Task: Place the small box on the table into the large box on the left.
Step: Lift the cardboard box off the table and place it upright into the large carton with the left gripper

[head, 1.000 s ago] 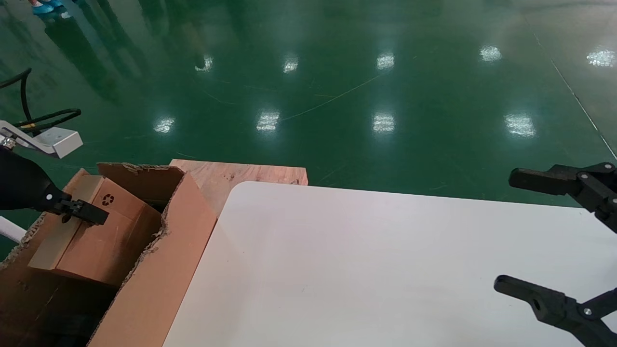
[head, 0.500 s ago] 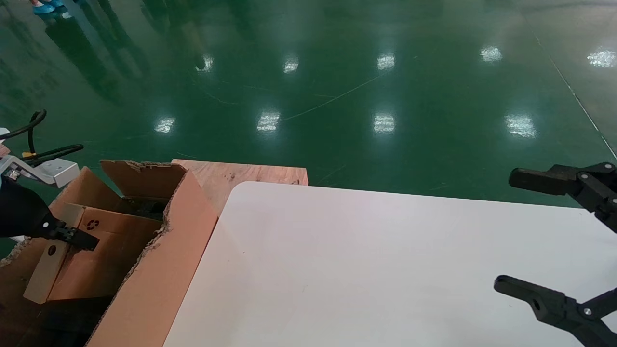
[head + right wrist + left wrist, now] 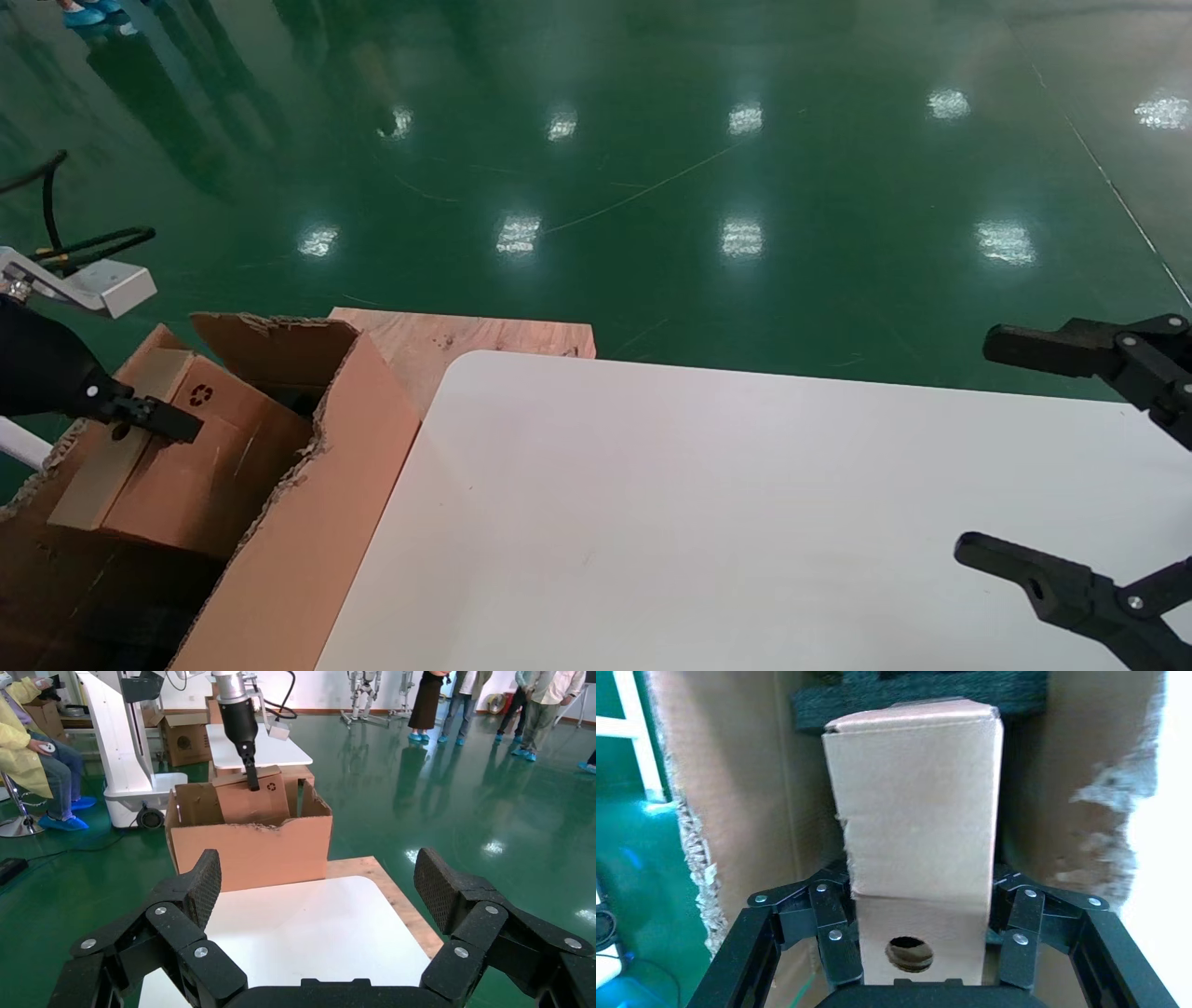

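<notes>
The small box (image 3: 186,466), flat brown cardboard with a black recycling symbol, hangs tilted inside the top of the large box (image 3: 317,540), a torn-edged carton left of the table (image 3: 698,513). My left gripper (image 3: 154,424) is shut on the small box's narrow end. In the left wrist view the fingers (image 3: 835,931) press both sides of the small box (image 3: 916,804) by its round hole, with the large box's wall (image 3: 736,776) and black foam (image 3: 912,692) beyond. My right gripper (image 3: 1010,452) is open and empty over the table's right edge; the right wrist view shows it (image 3: 318,888) wide open.
A bare wooden board (image 3: 466,337) lies behind the table's rounded corner, next to the large box. Glossy green floor (image 3: 652,168) surrounds everything. In the right wrist view, people and a white machine stand (image 3: 126,741) are behind the large box (image 3: 253,853).
The left gripper dipped the small box lower into the large box half a second ago, then raised it back to about its height of a second ago. The right arm has not moved.
</notes>
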Tool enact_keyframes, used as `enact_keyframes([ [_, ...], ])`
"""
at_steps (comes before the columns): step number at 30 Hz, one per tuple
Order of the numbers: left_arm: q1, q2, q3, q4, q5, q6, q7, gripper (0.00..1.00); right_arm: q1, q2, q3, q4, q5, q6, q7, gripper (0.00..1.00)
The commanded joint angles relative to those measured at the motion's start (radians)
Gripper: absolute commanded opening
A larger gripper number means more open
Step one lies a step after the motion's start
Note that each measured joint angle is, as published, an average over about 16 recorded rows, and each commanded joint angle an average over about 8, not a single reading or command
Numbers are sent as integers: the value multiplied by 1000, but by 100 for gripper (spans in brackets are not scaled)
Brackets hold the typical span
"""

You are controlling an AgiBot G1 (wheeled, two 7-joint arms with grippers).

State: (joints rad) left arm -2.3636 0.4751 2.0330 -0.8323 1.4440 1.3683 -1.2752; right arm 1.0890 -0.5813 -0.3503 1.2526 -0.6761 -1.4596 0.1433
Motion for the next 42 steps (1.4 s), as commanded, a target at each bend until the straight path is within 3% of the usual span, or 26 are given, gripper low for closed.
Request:
enact_keyframes([
  [1,-21,0,-3,-9,1,21,-1,0,0,0,0,0,0,0,0,100],
  [10,-56,-49,9,-100,10,96,-68,0,0,0,0,0,0,0,0,100],
  [20,-59,-69,20,-136,46,86,-100,0,0,0,0,0,0,0,0,100],
  [42,50,-60,50,11,68,-27,2,0,0,0,0,0,0,0,0,100],
])
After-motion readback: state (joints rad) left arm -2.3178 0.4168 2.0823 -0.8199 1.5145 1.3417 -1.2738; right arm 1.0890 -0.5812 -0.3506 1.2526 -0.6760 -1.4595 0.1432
